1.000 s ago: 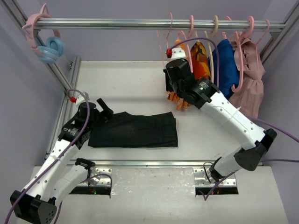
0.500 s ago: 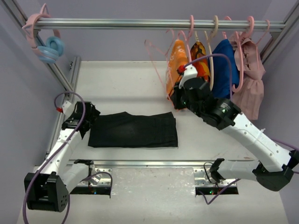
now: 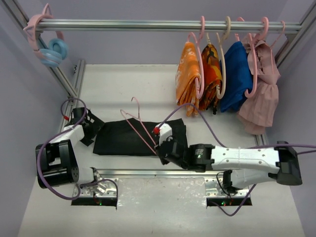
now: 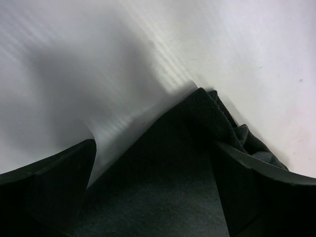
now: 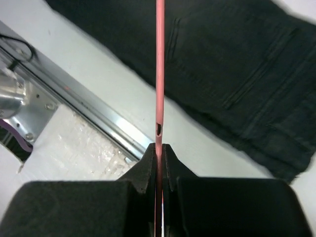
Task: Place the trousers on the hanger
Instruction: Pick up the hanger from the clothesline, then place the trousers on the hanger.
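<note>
One pair of black trousers (image 3: 116, 140) lies folded flat at lower centre-left of the overhead view, long axis left-to-right, its left corner between the spread-apart jaws of the nearer left gripper (image 4: 153, 168), while the right gripper (image 5: 159, 150), clenched on the one pink hanger (image 5: 160, 74), holds it slanting above the cloth.

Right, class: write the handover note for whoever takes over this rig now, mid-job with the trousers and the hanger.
Left end effector: open, at the trousers' left end, fabric between its fingers, ungripped.
Right end effector: shut on the pink hanger, held over the trousers.
Trousers: folded flat on the table.
Done: hanger in hand. Left: trousers onto it.
</note>
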Controlling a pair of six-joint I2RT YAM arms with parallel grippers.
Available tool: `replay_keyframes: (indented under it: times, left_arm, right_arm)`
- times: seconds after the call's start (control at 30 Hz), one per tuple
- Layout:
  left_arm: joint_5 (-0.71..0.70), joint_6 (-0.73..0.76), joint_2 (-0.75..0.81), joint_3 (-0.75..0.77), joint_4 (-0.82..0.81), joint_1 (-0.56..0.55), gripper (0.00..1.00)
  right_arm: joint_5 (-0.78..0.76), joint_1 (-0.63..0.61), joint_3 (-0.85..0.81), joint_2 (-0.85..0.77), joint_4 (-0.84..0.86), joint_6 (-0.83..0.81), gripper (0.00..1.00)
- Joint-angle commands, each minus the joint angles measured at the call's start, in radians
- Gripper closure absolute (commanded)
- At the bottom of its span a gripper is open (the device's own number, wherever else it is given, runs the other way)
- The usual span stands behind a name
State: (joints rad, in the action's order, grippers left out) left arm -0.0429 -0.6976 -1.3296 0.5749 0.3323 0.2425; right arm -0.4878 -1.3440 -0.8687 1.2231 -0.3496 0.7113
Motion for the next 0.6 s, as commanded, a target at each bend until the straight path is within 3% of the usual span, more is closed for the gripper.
replay_keyframes:
  times: [0.0, 0.17, 0.27, 0.4, 0.57]
  left_arm:
    - [0.159, 0.039, -0.061, -0.046, -0.133, 0.003, 0.03]
    - [0.067, 0.026, -0.042, -0.047, -0.079, 0.003, 0.01]
    - [-0.002, 0.008, 0.047, -0.06, -0.042, 0.003, 0.0]
    - [0.023, -0.002, 0.259, -0.114, -0.068, 0.0, 0.0]
    - [0.126, -0.016, 0.332, -0.146, -0.066, -0.002, 0.0]
  right_arm:
    - [-0.257, -0.109, 0.067, 0.165, 0.2, 0.288, 1.0]
    - [-0.278, -0.141, 0.066, 0.36, 0.149, 0.455, 1.0]
    - [-0.28, -0.142, 0.093, 0.4, 0.134, 0.512, 1.0]
    - [-0.288, -0.123, 0.085, 0.453, 0.108, 0.52, 1.0]
    - [-0.198, 0.044, 0.179, 0.439, 0.156, 0.428, 1.0]
